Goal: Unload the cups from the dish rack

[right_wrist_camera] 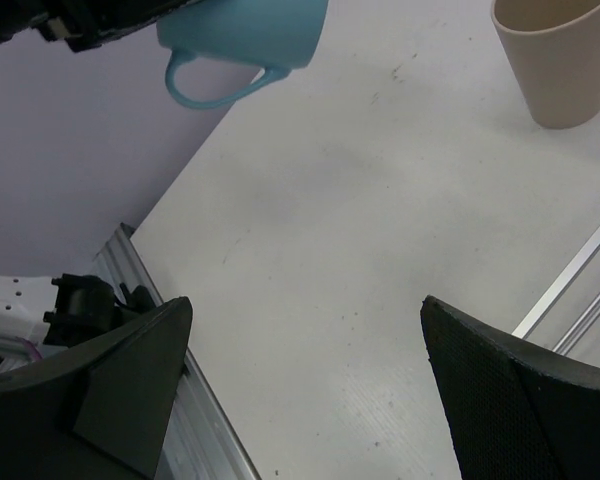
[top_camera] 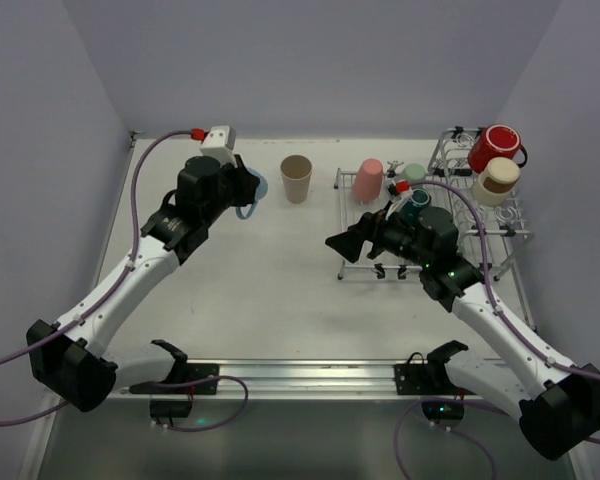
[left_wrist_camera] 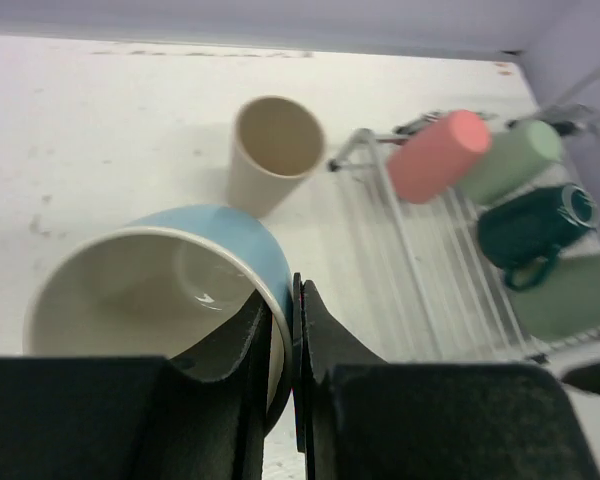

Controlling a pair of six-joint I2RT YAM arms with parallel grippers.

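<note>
My left gripper (top_camera: 248,188) is shut on the rim of a light blue mug (top_camera: 257,190), held above the table's back left; one finger is inside the mug (left_wrist_camera: 210,255) and one outside. A beige tumbler (top_camera: 296,178) stands upright on the table beside it. The silver wire dish rack (top_camera: 360,262) sits on the right and holds a pink cup (top_camera: 368,180), a sage green cup (top_camera: 414,173) and a dark teal mug (top_camera: 417,200). A red mug (top_camera: 493,147) and a cream cup (top_camera: 498,180) sit on its raised end. My right gripper (top_camera: 350,243) is open and empty over the rack's left edge.
Side walls close in the table left and right. A metal rail (top_camera: 310,375) runs along the near edge between the arm bases. In the left wrist view a second green cup (left_wrist_camera: 570,295) lies in the rack (left_wrist_camera: 420,290) in front of the teal mug (left_wrist_camera: 530,228).
</note>
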